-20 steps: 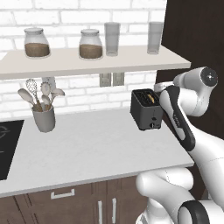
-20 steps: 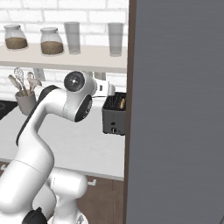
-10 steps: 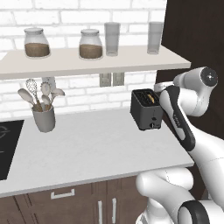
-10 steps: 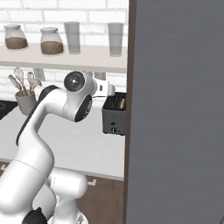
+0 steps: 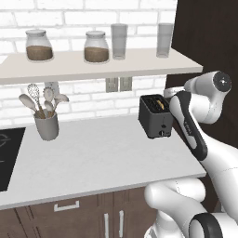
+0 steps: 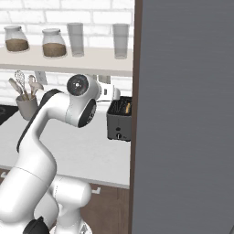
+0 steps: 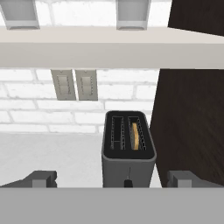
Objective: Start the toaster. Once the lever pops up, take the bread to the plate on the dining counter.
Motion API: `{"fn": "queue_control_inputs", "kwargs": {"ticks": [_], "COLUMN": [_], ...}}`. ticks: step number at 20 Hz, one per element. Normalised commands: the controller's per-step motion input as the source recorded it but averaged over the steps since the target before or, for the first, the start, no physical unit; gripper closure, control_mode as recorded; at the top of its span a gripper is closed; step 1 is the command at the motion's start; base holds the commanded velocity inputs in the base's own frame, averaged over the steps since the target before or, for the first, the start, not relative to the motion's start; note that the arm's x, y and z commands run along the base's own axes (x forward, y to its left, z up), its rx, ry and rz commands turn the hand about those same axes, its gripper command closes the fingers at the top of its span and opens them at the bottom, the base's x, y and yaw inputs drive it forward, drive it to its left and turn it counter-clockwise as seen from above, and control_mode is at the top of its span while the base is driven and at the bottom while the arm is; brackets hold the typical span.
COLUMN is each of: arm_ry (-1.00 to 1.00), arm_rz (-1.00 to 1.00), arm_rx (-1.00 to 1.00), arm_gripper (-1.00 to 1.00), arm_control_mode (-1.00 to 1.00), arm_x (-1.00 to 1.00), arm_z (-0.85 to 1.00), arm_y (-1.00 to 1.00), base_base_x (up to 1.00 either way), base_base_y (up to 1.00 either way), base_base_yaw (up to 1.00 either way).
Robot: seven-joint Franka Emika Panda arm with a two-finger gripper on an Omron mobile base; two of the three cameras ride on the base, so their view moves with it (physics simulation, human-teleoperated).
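Note:
The black two-slot toaster stands on the grey-white worktop against the white brick wall, next to a dark panel. A tan slice of bread sits upright in its right slot. My gripper is open, held just in front of and slightly above the toaster, one fingertip on each side of it and touching nothing. A small dark lever shows on the toaster's near face and a round knob sits low on its front. The plate and the dining counter are out of view.
A tall dark cabinet panel rises right beside the toaster. A shelf with jars and glasses hangs above. A grey utensil holder stands at the left, and a black cooktop lies at the far left edge.

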Motion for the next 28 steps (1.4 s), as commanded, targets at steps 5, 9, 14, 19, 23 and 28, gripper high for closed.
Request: {"fn": "queue_control_inputs", "kwargs": {"ticks": [5, 9, 14, 19, 23, 28], "arm_ry": [0.0, 0.0, 0.0, 0.0, 0.0, 0.0], "arm_rz": [0.0, 0.0, 0.0, 0.0, 0.0, 0.0], "arm_rx": [0.0, 0.0, 0.0, 0.0, 0.0, 0.0], "arm_gripper": [-1.0, -1.0, -1.0, -1.0, -1.0, -1.0], "arm_control_mode": [-1.0, -1.0, -1.0, -1.0, -1.0, -1.0], "arm_x": [0.0, 0.0, 0.0, 0.0, 0.0, 0.0], "arm_z": [0.0, 0.0, 0.0, 0.0, 0.0, 0.0], "arm_y": [0.0, 0.0, 0.0, 0.0, 0.0, 0.0], "base_base_x": [0.0, 0.0, 0.0, 0.0, 0.0, 0.0], "base_base_y": [0.0, 0.0, 0.0, 0.0, 0.0, 0.0], "base_base_yaw": [0.0, 0.0, 0.0, 0.0, 0.0, 0.0]}}
